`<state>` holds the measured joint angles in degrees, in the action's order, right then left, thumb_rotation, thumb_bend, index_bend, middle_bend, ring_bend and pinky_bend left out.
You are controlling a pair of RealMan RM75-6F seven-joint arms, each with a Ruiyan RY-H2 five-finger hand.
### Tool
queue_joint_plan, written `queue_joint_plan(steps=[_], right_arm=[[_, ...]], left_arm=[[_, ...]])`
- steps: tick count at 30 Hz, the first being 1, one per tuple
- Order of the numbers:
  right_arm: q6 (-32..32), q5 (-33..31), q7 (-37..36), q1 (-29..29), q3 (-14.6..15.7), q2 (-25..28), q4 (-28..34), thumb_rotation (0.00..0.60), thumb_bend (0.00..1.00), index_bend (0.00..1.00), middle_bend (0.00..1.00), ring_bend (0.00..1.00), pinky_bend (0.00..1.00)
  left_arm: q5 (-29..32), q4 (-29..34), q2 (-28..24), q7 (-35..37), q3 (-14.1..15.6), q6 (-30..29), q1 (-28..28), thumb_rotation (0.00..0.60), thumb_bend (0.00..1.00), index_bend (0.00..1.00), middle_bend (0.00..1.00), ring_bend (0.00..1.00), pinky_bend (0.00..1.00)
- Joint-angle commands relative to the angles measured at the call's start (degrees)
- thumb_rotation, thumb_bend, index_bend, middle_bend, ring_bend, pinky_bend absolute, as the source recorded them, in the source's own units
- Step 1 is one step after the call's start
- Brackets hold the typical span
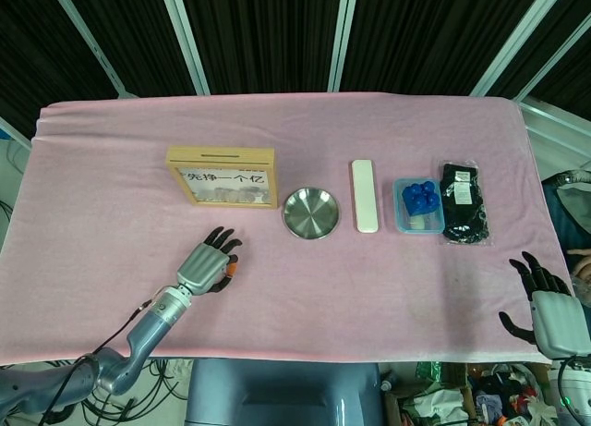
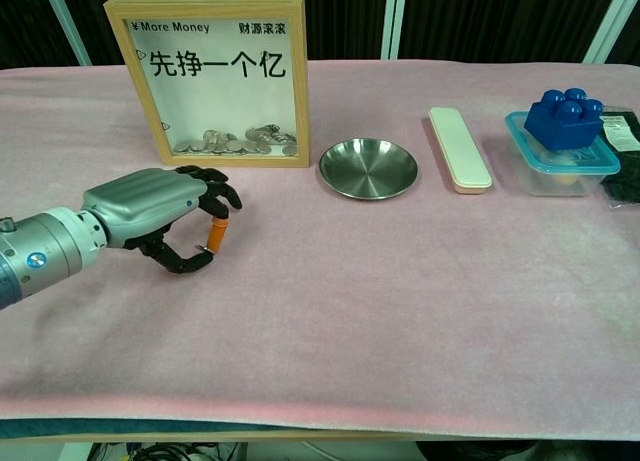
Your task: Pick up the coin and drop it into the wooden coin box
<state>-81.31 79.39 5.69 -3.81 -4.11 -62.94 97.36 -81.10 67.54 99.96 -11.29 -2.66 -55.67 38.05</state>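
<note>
Chest view: left hand (image 2: 150, 216) fingers (image 2: 217, 230) curled down, an orange-tipped finger and the thumb closed toward each other just above the pink cloth; coin (image 2: 206, 249) seen as a small speck pinched between those two tips, too small to confirm more. Head view shows the same left hand (image 1: 205, 265) with an orange spot at the fingertips, coin itself not resolvable there. Hand sits low over the surface (image 2: 400, 311), in front of the wooden coin box (image 2: 215, 76) and apart from it. Box stands upright, clear front pane with printed characters, a pile of coins along its bottom; slot visible on its top edge in head view (image 1: 222, 154).

Right hand (image 1: 545, 308) at the near right edge of the surface, fingers spread, nothing in it.

Right of the box, in a row: steel dish (image 2: 368, 168), white oblong case (image 2: 459, 148), clear tub (image 2: 560, 161) carrying a blue brick (image 2: 564, 117), black packet (image 1: 464, 201)
</note>
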Motion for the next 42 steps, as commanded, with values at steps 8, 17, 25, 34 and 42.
queue_joint_plan(steps=[8, 17, 25, 34, 42], right_arm=[[0.07, 0.12, -0.1, -0.02, 0.08, 0.01, 0.01, 0.6, 0.17, 0.14, 0.03, 0.15, 0.19], [-0.15, 0.27, 0.33, 0.06, 0.16, -0.08, 0.14, 0.6, 0.17, 0.14, 0.03, 0.15, 0.19], [-0.34, -0.16, 0.69, 0.19, 0.03, -0.28, 0.24, 0.6, 0.17, 0.14, 0.03, 0.15, 0.19], [-0.05, -1.49, 0.76, 0.15, -0.46, -0.53, 0.47, 0.6, 0.17, 0.14, 0.03, 0.15, 0.19], [-0.06, -1.45, 0.72, 0.28, -0.3, -0.57, 0.81, 0.6, 0.17, 0.14, 0.03, 0.15, 0.19]], left_arm=[[1.56, 12.0, -8.65, -4.24, -2.09, 0.51, 0.99, 0.6, 0.46, 0.64, 0.2, 0.0, 0.05], [10.21, 29.46, -24.5, -14.14, -6.14, 2.01, 2.03, 0.6, 0.46, 0.65, 0.21, 0.0, 0.05], [18.72, 37.25, -35.01, -16.35, -9.92, 3.31, 3.77, 0.6, 0.46, 0.66, 0.21, 0.0, 0.05], [34.92, 36.81, -43.85, -11.79, -17.5, 13.0, 12.84, 0.6, 0.46, 0.66, 0.21, 0.0, 0.05], [46.63, 30.94, -44.51, -11.08, -18.44, 18.29, 21.52, 0.6, 0.46, 0.66, 0.21, 0.0, 0.05]])
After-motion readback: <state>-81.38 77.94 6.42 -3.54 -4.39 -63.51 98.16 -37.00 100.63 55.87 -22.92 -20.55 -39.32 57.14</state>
